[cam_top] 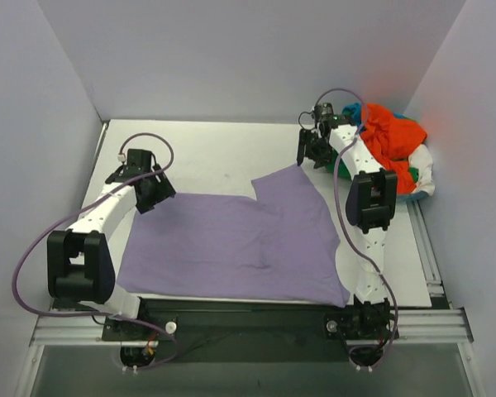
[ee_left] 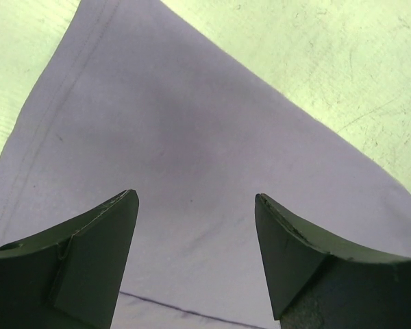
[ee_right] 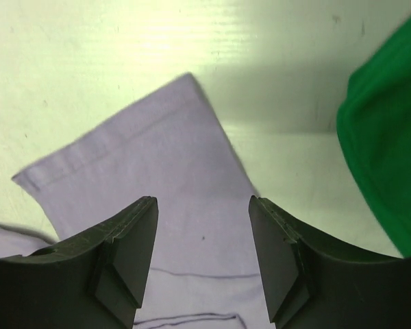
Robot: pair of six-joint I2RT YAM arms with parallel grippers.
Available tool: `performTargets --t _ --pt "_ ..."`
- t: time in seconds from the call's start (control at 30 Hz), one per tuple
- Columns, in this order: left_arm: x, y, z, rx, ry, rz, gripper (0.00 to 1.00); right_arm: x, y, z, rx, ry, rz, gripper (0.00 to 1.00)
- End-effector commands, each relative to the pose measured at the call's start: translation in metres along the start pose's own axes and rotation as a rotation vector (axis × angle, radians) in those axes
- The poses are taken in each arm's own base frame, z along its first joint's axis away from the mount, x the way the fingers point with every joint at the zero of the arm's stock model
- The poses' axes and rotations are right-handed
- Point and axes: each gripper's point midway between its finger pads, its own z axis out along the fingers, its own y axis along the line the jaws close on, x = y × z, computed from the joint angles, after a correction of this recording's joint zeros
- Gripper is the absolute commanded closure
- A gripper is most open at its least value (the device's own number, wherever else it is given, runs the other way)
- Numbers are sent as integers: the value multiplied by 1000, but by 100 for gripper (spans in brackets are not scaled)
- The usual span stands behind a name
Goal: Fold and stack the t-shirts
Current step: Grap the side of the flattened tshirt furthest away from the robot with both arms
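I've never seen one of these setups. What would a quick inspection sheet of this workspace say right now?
Surface: white table, faint marks.
Job's things: lavender t-shirt spread flat; heap of orange-red, green, teal and white shirts in the far right corner.
Clutter: nothing seen.
Grippers: left gripper open over the lavender cloth; right gripper open over its sleeve.
Cables: purple cables loop off both arms.
Surroundings: plain walls on three sides; metal rail at near edge.

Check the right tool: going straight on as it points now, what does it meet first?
Likely the sleeve of the lavender t-shirt, which fills the line between the fingers of the open right tool. The green t-shirt sits off to the side. Depth unclear.
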Motion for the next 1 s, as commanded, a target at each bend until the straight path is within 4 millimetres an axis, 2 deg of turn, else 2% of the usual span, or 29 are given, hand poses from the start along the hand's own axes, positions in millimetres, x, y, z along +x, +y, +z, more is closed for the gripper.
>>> performTargets --t 0.0,0.2,0.47,0.67,0.97 --pt "-31 -18 2 37 -64 -2 21 -7 0 12 -52 18 3 43" --pt "-41 -23 18 3 -45 5 21 -12 9 35 -127 5 21 38" --pt "-57 -35 33 -15 -26 17 21 -38 13 49 -138 -87 35 39" --pt "-62 -39 41 -22 -12 23 21 -32 17 63 -159 -67 30 43" --pt "-68 -29 48 -32 2 -2 21 -23 28 75 -192 -38 14 46"
